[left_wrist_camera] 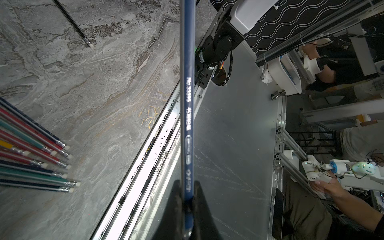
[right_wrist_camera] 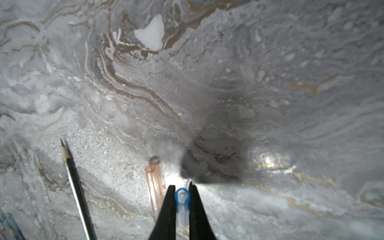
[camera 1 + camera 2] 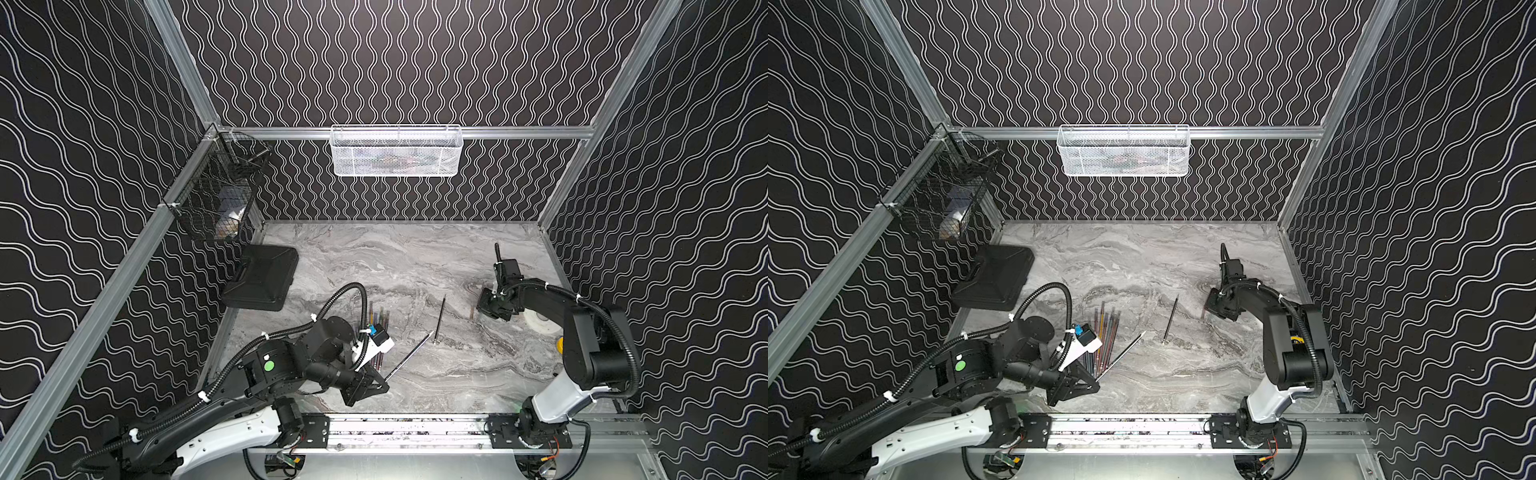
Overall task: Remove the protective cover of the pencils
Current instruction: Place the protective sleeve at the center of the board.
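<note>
Down at 7 o'clock on the marble table [image 3: 374, 257]: left gripper [image 3: 384, 380] clamped hard on a dark blue pencil [image 3: 409, 356], shaft aimed between 1 and 2 o'clock. Same grip from the left wrist camera, black fingers [image 1: 175, 203] squeezed against both sides of the shaft, white print running along it. Just toward 9 o'clock of centre, tucked beside that arm's white wrist: the other pencils [image 3: 379, 324], a tight sheaf in red, teal, yellow and dark blue, lying flat, silver ferrules and pale erasers toward 6 o'clock. A touch toward 3 o'clock of centre, a lone black pencil [image 3: 439, 318], flat on the marble, bare sharpened point toward 12, eraser toward 6. Now out to 3 o'clock: right gripper [image 2: 181, 186] low over the table, closed on a clear blue cover [image 2: 182, 197], round open mouth peeking out between the fingertips. Just beside it, loose on the marble, a clear orange cover [image 2: 153, 182]; touching the near finger or not, impossible to tell. Around the edge: black case [image 3: 262, 282] at 10 o'clock, black wire basket [image 3: 216, 195] on the wall above it, white mesh basket [image 3: 397, 151] on the back rail at 12.
</note>
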Controlling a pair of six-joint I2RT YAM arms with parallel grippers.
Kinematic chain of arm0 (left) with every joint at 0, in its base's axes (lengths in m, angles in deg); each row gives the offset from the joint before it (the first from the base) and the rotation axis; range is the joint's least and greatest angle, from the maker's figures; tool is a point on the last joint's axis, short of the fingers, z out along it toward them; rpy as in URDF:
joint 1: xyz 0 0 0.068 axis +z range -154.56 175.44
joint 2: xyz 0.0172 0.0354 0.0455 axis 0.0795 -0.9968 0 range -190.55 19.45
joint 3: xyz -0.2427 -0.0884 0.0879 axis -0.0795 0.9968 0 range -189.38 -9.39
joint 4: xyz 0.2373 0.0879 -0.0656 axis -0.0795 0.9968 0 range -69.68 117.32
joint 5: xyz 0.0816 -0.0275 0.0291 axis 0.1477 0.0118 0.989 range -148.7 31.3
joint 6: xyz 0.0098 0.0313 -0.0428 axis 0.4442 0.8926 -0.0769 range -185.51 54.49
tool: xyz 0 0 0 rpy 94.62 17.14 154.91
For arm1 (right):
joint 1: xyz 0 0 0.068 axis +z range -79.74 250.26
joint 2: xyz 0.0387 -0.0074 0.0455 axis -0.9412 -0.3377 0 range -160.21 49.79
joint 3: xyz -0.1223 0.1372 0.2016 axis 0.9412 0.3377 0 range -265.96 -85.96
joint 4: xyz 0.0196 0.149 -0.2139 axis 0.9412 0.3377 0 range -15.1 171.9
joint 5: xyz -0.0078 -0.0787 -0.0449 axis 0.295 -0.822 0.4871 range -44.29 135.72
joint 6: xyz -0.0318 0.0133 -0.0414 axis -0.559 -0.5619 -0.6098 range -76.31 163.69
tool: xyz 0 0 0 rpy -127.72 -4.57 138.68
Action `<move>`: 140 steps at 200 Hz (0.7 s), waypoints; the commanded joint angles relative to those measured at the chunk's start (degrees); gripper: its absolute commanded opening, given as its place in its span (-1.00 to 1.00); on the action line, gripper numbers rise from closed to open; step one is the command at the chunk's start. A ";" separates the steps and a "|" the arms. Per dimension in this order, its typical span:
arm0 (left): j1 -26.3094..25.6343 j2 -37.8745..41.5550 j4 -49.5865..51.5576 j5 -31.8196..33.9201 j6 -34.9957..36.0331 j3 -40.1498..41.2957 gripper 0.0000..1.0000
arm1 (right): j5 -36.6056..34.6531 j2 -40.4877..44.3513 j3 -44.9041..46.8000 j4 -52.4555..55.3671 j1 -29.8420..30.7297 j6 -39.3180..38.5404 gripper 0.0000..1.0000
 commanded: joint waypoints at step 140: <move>0.63 -21.17 -11.10 13.86 -12.19 -3.88 -1.00 | 4.27 0.52 0.72 -0.85 -0.66 -0.60 -0.76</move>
